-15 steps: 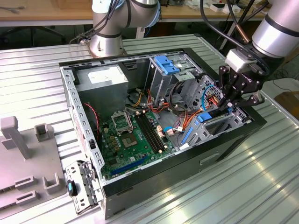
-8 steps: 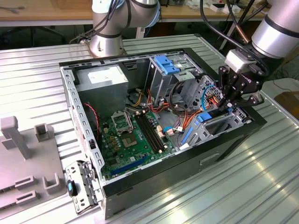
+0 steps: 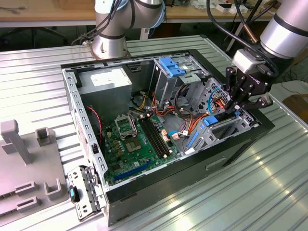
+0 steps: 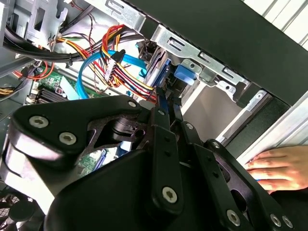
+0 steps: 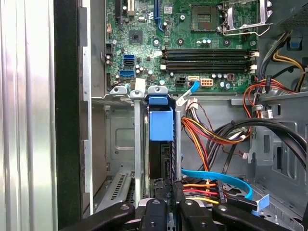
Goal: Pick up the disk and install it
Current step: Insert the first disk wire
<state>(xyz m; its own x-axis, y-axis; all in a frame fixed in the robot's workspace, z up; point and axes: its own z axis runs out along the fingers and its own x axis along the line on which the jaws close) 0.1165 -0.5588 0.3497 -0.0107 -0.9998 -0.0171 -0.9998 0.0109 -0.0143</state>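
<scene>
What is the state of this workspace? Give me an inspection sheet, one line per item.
Surface: ribbed metal table, carrying the open computer case.
Job's things: the disk stands on edge in its blue carrier, partly down in the drive cage at the case's corner, on the exterior view's right.
Clutter: grey plastic fixtures on the exterior view's left; a detached metal bracket beside the case.
Grippers: the gripper is directly over the disk, its fingers shut on the disk's edge.
Cables: red, yellow and orange wire bundle and a blue data cable run close beside the cage.
Surroundings: a person's hand rests outside the case; a second robot arm stands behind it.
</scene>
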